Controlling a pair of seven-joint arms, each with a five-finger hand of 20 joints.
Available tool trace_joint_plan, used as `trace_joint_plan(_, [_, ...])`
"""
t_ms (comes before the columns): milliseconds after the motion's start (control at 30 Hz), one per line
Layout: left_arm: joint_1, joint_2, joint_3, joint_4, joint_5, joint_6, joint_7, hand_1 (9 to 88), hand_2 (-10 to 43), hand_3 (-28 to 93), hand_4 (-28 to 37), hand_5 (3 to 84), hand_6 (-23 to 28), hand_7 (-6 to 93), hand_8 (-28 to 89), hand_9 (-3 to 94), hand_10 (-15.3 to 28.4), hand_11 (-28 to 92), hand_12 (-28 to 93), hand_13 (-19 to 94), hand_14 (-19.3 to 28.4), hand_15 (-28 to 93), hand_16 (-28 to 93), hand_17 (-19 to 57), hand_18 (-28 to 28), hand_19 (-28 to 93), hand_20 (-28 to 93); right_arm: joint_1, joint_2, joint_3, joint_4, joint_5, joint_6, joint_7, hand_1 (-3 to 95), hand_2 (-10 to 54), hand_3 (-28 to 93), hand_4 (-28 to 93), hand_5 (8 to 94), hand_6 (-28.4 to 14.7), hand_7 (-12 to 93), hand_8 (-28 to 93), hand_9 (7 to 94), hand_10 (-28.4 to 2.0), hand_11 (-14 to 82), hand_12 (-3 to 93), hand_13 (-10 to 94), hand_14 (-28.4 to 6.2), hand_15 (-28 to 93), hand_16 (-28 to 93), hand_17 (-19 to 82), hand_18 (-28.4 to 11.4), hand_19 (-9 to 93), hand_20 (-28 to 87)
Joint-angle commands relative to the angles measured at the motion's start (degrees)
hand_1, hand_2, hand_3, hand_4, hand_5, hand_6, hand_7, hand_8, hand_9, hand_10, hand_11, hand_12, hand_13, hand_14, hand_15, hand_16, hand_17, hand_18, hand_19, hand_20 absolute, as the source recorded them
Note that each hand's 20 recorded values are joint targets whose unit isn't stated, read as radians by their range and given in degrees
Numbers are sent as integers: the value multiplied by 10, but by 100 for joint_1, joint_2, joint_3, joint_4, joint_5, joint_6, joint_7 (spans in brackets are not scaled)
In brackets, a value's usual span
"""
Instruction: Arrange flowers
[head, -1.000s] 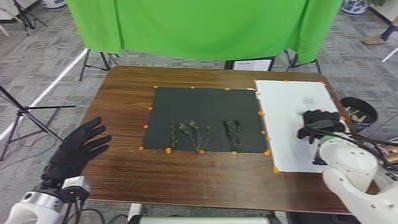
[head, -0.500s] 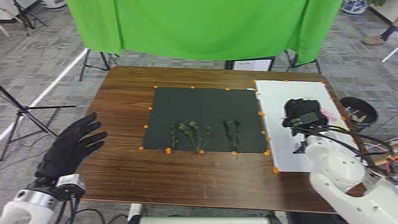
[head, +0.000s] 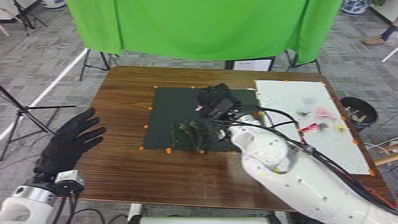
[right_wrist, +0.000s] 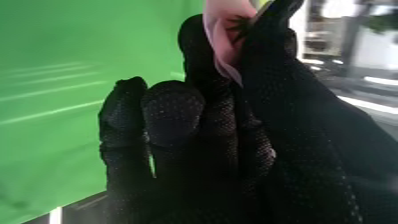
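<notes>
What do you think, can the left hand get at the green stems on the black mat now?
Probably yes: the left hand is open to the left of the mat, and I see nothing between it and the stems. The right hand is over the mat's far part, so some care seems wise.

A square mat (head: 169, 112) lay at the middle of the table (head: 129, 115), with a long board (head: 277, 95) just to its right. Leafy stems (head: 189, 131) lay on the near part of the mat, left of its middle. Several blossoms (head: 325, 115) lay spread over the middle of the board. Above the middle of the mat's far part, another blossom (right_wrist: 225, 30) was between the thumb and fingers of the right hand (head: 219, 106). A bin (head: 349, 101) stood just off the table's right edge, a tripod (head: 34, 120) stood left of the table, and a curtain (head: 200, 30) hung behind it.
</notes>
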Motion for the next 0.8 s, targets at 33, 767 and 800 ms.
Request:
trace_joint_plan(33, [-48,61,68,50,-51,88,64,261,-43,705,-271,250,28,212,-116,198,114,220,169,177,160,332,7,-99,221,392,96,126,-852,-556,135,-260,-260,-304,444,-95,875,-271,666,27,518,52,834,-37,199,538,672,-57,748,386,234,-202,756,540])
trace_joint_plan(767, [-321,253,287,159,-54,53,20,261,-41,704,-270,252,29,211,-115,198,113,222,170,175,160,331,7,-100,222,393,97,437,-1471,-1197,933,-614,-316,154,430,-95,852,-282,669,28,500,49,831,-39,188,533,666,-60,757,356,233,-204,757,541])
trace_joint_plan(800, [-330,255,299,170,-56,61,27,262,-41,704,-270,252,30,211,-115,198,114,221,170,175,160,332,7,-100,222,393,97,449,-1470,-1219,947,-607,-327,174,426,-95,847,-282,663,28,499,49,827,-39,186,532,662,-59,756,356,231,-202,757,541])
